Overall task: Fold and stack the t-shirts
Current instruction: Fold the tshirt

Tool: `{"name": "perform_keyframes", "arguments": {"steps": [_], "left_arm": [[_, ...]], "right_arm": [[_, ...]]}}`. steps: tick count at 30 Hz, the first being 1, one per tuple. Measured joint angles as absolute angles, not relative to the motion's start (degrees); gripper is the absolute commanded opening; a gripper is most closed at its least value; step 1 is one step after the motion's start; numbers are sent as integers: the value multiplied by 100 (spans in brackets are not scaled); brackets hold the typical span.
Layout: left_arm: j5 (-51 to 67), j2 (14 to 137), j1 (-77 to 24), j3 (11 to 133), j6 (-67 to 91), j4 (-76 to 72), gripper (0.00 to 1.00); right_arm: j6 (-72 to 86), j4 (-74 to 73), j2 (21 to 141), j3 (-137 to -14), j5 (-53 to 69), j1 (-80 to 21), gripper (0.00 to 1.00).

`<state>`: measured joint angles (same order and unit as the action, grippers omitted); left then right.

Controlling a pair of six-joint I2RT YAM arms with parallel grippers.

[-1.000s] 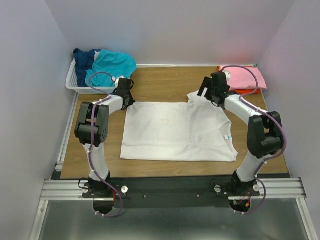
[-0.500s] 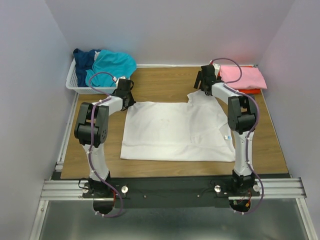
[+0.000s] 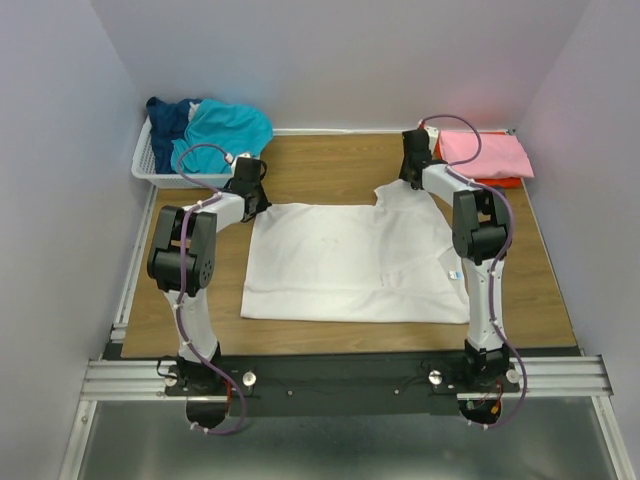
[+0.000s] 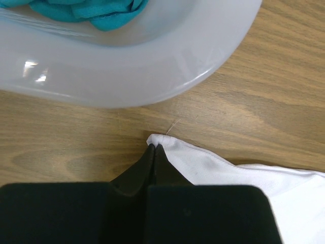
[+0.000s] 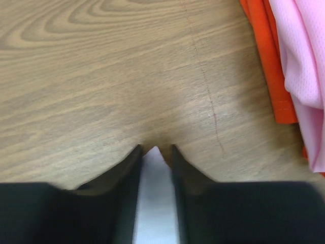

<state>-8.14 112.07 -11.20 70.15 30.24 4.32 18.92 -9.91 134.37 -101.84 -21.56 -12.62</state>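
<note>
A white t-shirt [image 3: 350, 265] lies spread flat across the middle of the wooden table, with a small blue label [image 3: 453, 273] near its right edge. My left gripper [image 3: 261, 204] is shut on its far left corner, and the left wrist view shows the cloth [image 4: 228, 168] pinched at the fingertips of this gripper [image 4: 154, 147]. My right gripper [image 3: 409, 180] is down at the far right sleeve. In the right wrist view that gripper [image 5: 155, 150] straddles a white tip of cloth [image 5: 155, 193] with its jaws narrowed and a gap still between them.
A white slatted basket [image 3: 150, 170] at the far left holds a teal shirt [image 3: 230, 125] and a navy one [image 3: 168, 115]. A folded pink shirt [image 3: 485, 153] lies on an orange one [image 3: 500, 182] at the far right corner, close to the right gripper.
The right arm has swung its elbow inward and set its gripper down on the far right sleeve. Its jaws have narrowed around the cloth. The left arm has not moved.
</note>
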Motion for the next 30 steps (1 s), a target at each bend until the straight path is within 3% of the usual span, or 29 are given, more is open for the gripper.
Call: {"name": "perform_keyframes", "arguments": {"steps": [5,6,16,30], "left_arm": [[-812,11196,-1120,7015,3028,425,0],[-812,11190,-1120,7015,3030,425,0],[-819,10621,-1205,6718,3089,290,0],[-860,9347,-1586,5400,3347,-1,0]], "right_arm": [[1802,-987,13437,-10184,-2165,-1262,9],[1787,-987,13437,-10184,-2171,-1262,1],[1688,-1039,12827,-9581,-2110,-1262,1],[1752,-996,9983,-7043,-1719,-1262,1]]}}
